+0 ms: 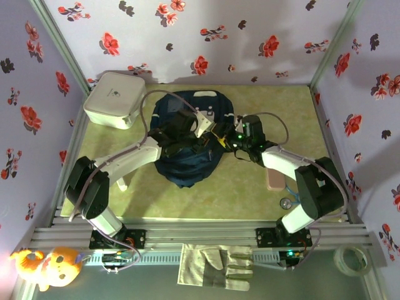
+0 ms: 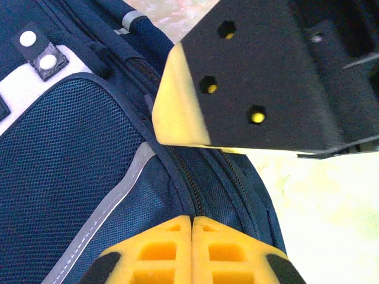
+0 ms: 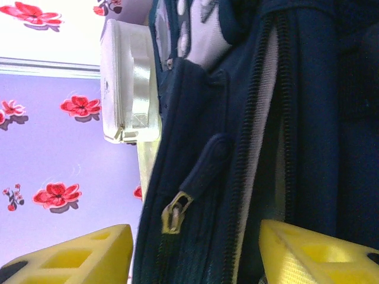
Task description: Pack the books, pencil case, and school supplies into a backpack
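step: unzipping backpack (image 1: pixel 187 156), mid-table toward back edge | my left gripper (image 2: pixel 192 228) was shut over its zipper, nothing seen held | right gripper (image 3: pixel 195 248) open astride zipper pull (image 3: pixel 173 214) | next, I judged: pinch pull, draw along | pencil case (image 1: pixel 274 180) at right edge

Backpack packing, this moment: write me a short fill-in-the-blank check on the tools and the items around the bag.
1. The left tool is ___ over the backpack.
2. The right tool is ___, with a zipper pull in line between its fingers.
3. The pencil case lies on the ___, outside the backpack.
4. The white box stands at the far ___ corner.
Missing words: shut; open; table; left.
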